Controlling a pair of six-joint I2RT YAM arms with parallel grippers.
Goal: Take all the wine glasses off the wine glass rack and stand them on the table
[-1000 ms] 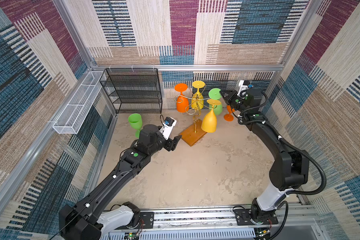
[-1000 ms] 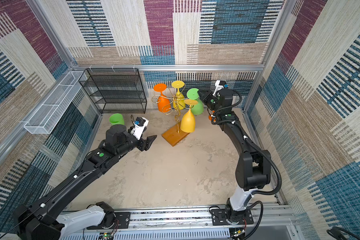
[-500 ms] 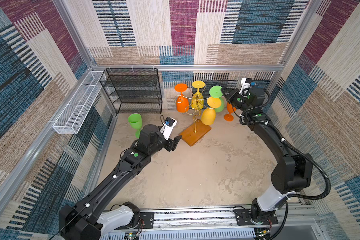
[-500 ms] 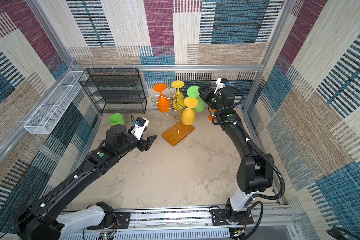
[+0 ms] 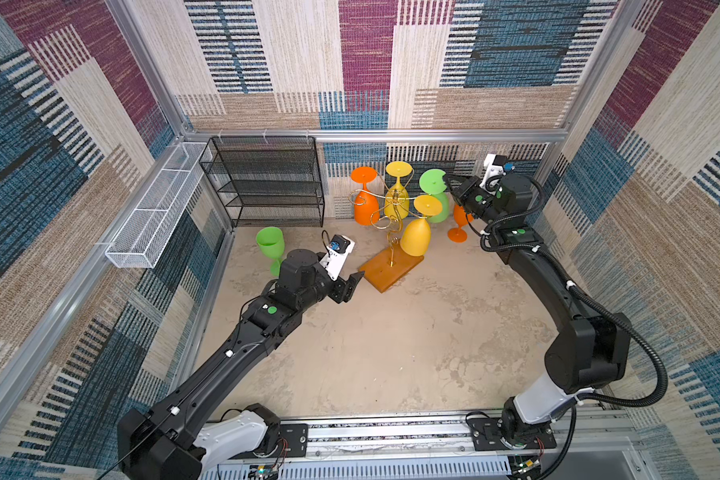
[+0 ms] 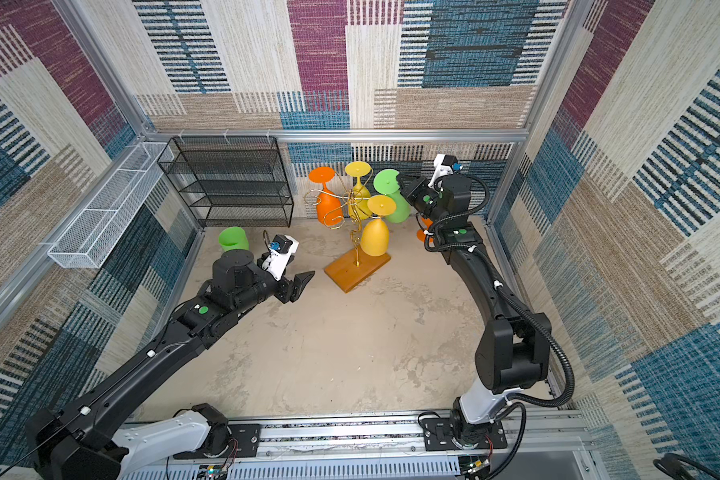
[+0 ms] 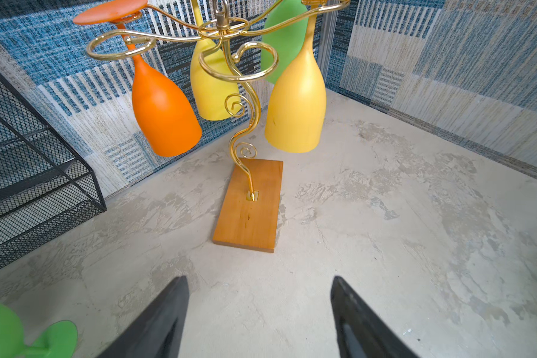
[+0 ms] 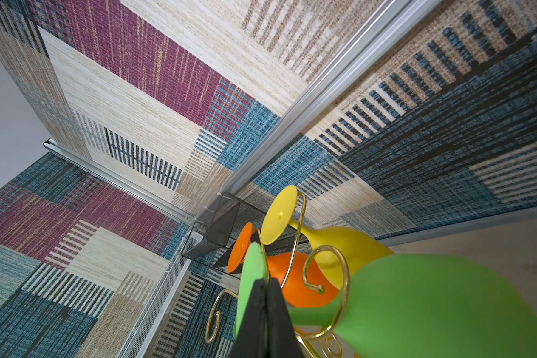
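Concrete floor (image 5: 391,353): rack (image 5: 391,272) unmoved; R jaws still pinch hung green glass (image 5: 432,183) foot, L jaws spread.

No readable text, labels, numbers anywhere.

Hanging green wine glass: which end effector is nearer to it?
Right. The right end effector is shut on the foot of the hanging green wine glass; the left end effector hangs open, low by the wine glass rack, well apart from that glass.
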